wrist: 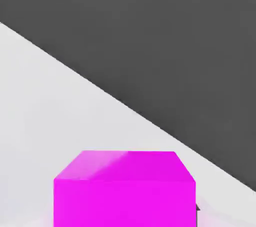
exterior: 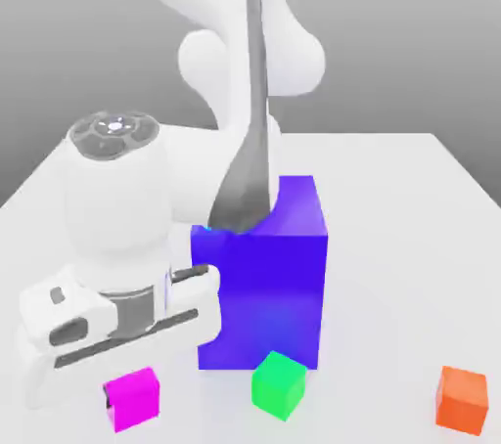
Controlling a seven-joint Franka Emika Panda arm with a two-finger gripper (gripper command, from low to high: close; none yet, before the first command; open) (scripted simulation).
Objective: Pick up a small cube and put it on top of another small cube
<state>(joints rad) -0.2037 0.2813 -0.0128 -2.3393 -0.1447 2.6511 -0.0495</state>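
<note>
1. The magenta cube (exterior: 132,398) is seen resting on the white desk (exterior: 391,237), near the front edge on the exterior view's left.
2. The gripper (exterior: 108,339) is seen low over the desk, directly above and just behind the magenta cube; whether the cube is touched cannot be told.
3. In the hand view, the magenta cube (wrist: 125,188) is shown close up, lying on the desk (wrist: 50,121).
4. The state of the jaws cannot be told from either view.
5. The green cube (exterior: 280,384) is placed just beside the magenta one, toward the exterior view's right, in front of the big blue-violet block (exterior: 264,281).
6. An orange cube (exterior: 462,399) is seen well apart, at the exterior view's far right.
</note>
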